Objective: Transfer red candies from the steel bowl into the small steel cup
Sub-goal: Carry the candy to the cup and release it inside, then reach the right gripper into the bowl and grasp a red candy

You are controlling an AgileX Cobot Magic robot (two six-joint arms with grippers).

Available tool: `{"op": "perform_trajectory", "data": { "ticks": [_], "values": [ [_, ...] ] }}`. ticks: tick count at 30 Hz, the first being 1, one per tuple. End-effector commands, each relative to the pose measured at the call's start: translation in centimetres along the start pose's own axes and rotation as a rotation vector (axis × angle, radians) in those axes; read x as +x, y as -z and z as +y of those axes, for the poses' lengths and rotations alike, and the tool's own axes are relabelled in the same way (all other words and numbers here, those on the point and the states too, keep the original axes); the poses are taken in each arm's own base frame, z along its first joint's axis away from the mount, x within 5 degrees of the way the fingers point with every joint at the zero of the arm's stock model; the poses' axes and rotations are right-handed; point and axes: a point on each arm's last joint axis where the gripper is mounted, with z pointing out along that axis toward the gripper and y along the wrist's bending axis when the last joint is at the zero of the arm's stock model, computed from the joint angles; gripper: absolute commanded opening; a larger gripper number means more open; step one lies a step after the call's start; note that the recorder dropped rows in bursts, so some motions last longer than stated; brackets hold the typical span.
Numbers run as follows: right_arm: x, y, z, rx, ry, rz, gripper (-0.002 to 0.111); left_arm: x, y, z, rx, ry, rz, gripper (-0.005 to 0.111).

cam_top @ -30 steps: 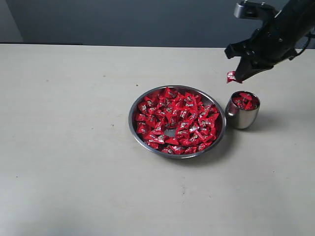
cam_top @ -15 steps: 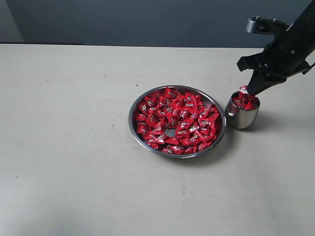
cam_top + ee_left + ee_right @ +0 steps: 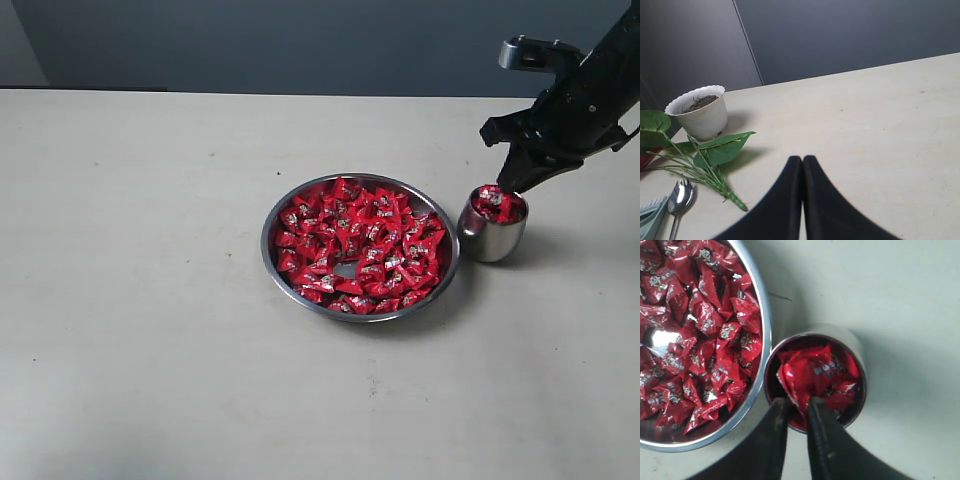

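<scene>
The steel bowl [image 3: 268, 262] sits mid-table, filled with red candies [image 3: 380, 230]. Just to its right stands the small steel cup [image 3: 490, 242], packed with red candies [image 3: 494, 203] up to the rim. My right gripper [image 3: 508, 185] hovers right over the cup's far edge. In the right wrist view its fingers [image 3: 797, 402] stand slightly apart at the cup's rim [image 3: 860, 360], and the topmost candy [image 3: 820, 371] lies on the pile with a wrapper edge between the tips. The bowl's rim [image 3: 765, 325] lies beside it. My left gripper [image 3: 802, 159] is shut on nothing and is out of the exterior view.
In the left wrist view a white pot of soil [image 3: 699, 111], a leafy green sprig [image 3: 715, 150] and a metal spoon [image 3: 677, 197] lie on the beige table. A dark wall runs behind the table.
My right gripper carried a red candy down and to the right onto the cup. The candy has dropped from the tips onto the pile in the cup. The jaws have parted slightly.
</scene>
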Motion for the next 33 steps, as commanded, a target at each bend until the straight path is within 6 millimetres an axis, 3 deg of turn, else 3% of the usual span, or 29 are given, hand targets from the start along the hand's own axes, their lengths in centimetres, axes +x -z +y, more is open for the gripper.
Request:
{"op": "perform_trajectory", "data": {
  "ticks": [1,6,10,13,15,17,21,23,26,33],
  "values": [
    [0.1,-0.1,-0.2,0.011,0.011,-0.002,0.031,-0.1,0.0,0.0,0.001,-0.001,-0.016,0.0],
    [0.0,-0.1,-0.2,0.012,0.01,0.0,0.031,-0.1,0.0,0.0,0.001,-0.001,-0.016,0.0],
    [-0.1,1.5,0.3,0.02,0.009,-0.065,0.031,-0.1,0.0,0.0,0.001,-0.001,-0.016,0.0],
    [-0.4,2.7,2.3,-0.103,0.019,-0.13,0.031,-0.1,0.0,0.0,0.001,-0.001,-0.016,0.0],
    [-0.7,2.2,4.2,-0.183,0.057,-0.134,0.031,-0.1,0.0,0.0,0.001,-0.001,-0.016,0.0],
    [-0.9,0.9,6.3,-0.198,0.124,-0.112,0.031,-0.1,0.0,0.0,0.001,-0.001,-0.016,0.0],
    [-1.3,-3.8,10.2,-0.213,0.224,-0.059,0.032,-0.1,0.0,0.0,0.001,-0.001,-0.016,0.0],
    [-1.2,-6.1,11.4,-0.213,0.273,-0.03,0.038,-0.1,0.0,0.0,0.001,-0.001,-0.016,0.0],
    [-1.2,-8.5,11.9,-0.192,0.289,-0.013,0.048,-0.1,0.0,0.0,0.001,-0.001,-0.016,0.0],
    [-1.2,-12.2,11.4,-0.163,0.262,0.009,0.048,-0.1,0.0,0.0,0.001,-0.001,-0.016,0.0]
  ]
}}
